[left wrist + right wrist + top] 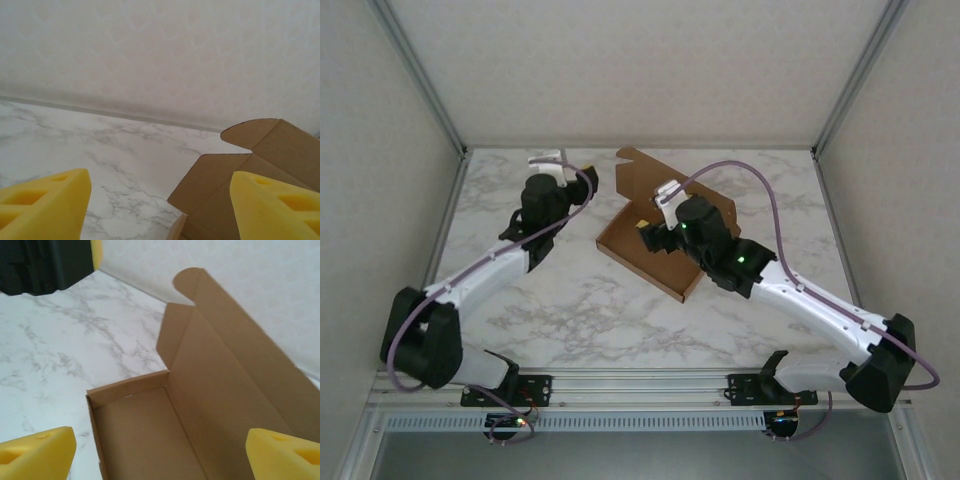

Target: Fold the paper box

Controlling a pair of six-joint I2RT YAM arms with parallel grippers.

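We read the left arm [485, 275] as running from its base out to the left, bending at the elbow, then reaching up and inward with the wrist aimed at the far side. The left gripper [160, 212] has its jaws spread wide, and the left fingers [45, 207] hold nothing. The right arm [820, 315] reaches from its base toward the centre, leaning left. The right gripper [160, 455] tilts down and forward, jaws spread wide, with the right fingers [285, 452] holding nothing. We see the two grippers well apart.
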